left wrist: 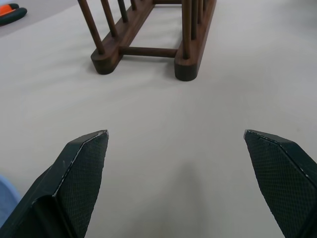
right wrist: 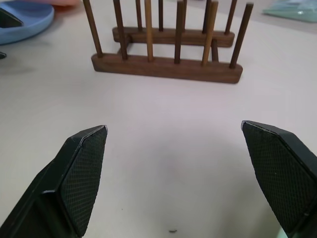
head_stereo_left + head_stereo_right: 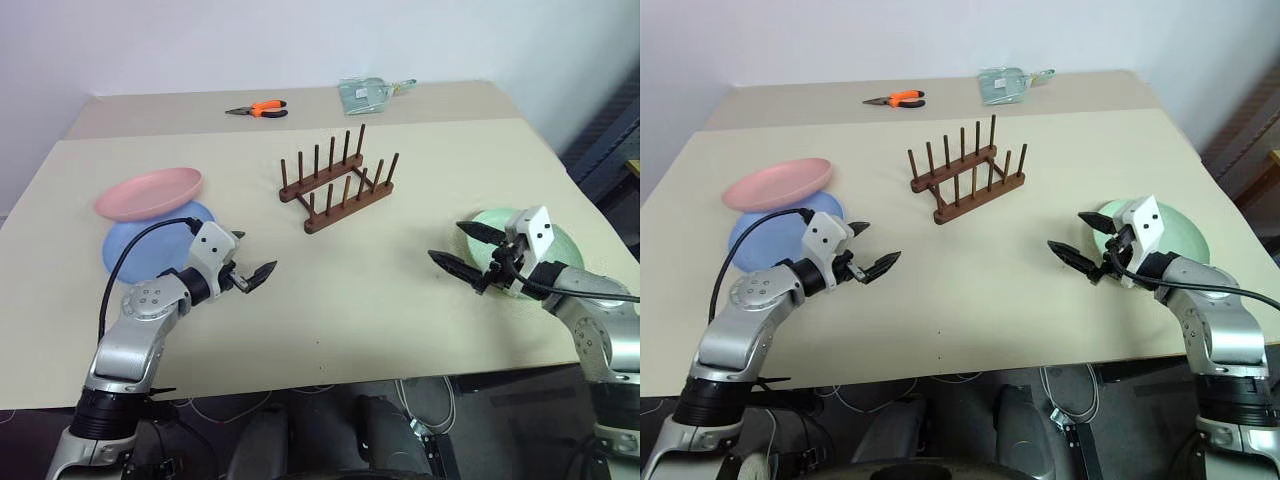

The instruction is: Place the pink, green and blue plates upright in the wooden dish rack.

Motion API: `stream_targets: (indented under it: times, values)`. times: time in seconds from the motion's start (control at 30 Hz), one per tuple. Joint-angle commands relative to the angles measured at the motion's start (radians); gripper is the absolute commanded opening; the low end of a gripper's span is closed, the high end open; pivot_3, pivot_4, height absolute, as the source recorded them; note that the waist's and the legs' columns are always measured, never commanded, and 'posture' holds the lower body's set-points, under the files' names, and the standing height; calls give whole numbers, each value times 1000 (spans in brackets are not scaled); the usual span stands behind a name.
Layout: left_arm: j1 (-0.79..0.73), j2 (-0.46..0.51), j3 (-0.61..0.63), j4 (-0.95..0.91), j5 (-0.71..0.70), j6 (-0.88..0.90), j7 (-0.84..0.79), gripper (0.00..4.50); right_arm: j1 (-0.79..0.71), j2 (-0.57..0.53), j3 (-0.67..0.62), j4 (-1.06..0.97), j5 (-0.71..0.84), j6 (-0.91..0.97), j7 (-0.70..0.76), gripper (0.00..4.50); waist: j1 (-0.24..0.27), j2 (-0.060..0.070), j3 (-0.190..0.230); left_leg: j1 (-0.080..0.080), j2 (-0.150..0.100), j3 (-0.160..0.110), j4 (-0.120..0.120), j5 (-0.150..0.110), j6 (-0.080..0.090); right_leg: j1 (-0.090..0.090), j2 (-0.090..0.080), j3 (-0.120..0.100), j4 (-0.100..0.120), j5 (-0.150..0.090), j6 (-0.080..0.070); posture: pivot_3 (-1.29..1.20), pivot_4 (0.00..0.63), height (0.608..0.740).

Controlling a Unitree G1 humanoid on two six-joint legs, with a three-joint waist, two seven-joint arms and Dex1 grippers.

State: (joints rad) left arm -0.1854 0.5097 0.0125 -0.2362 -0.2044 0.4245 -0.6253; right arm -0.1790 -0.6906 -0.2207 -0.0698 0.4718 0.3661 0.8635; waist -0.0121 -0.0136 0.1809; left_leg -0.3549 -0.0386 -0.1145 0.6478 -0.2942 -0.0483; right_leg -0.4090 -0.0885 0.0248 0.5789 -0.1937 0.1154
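The wooden dish rack (image 3: pixel 338 181) stands empty at centre frame on the counter (image 3: pixel 330 310). At left, the pink plate (image 3: pixel 150 193) overlaps the blue plate (image 3: pixel 150 246); the green plate (image 3: pixel 560 243) lies right. Left hand (image 3: pixel 250 258) and right hand (image 3: pixel 458 247) hover spread wide, holding nothing.

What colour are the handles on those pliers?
Orange, on the pliers, clearest in the left eye view.

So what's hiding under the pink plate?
The pink plate rests partly on the blue plate, covering the blue plate's far edge. Whether anything else lies beneath that overlap can't be seen. The blue plate's near part shows beside the left pincer.
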Motion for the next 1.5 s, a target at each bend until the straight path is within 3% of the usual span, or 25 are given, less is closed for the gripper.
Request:
stream_targets:
  times: [0.03,0.23,0.4,0.57,0.9,1.0,1.2,1.5]
  values:
    - [-12,-7,-3,4,8,-23,14,4500,-35,15,-1,-3,-14,-35,-15,4444,0,0,0,0,0,0,0,0,0,0,0,0,0,0,0,0,150,740]
    - [-23,-30,-20,39,23,-47,30,4500,-43,42,32,-24,-12,-32,-11,4444,1,0,0,0,0,0,0,0,0,0,0,0,0,0,0,0,150,740]
    - [-108,-50,-84,137,36,-61,-14,4500,7,35,136,-127,-14,36,34,4444,3,0,0,0,0,-1,1,0,0,0,0,0,0,1,1,0,150,740]
    - [-290,-100,-177,435,114,-193,-56,4500,74,130,249,-301,-49,52,-67,4444,2,0,0,0,0,0,1,0,0,0,0,0,0,2,3,0,150,740]
    - [-547,-254,-216,866,163,-350,-104,4500,152,187,279,-473,-74,94,-216,4444,4,-2,-1,-1,-1,-1,1,0,0,0,0,-1,0,2,4,0,150,740]
    - [-579,-286,-206,944,179,-393,-77,3761,173,171,266,-482,-83,89,-225,4500,3,-2,-1,-1,-1,-1,1,0,0,0,0,-1,0,2,4,0,150,740]
    - [-583,-292,-227,966,214,-481,-99,771,198,135,230,-474,-89,79,-217,4500,2,-2,-1,0,-1,-1,1,0,0,0,0,-1,1,1,5,0,150,740]
    - [-470,-158,-261,716,117,-466,-497,697,222,46,94,-414,-84,55,-173,4500,1,-2,-1,-1,-1,-1,1,0,0,0,0,-1,1,2,4,0,150,740]
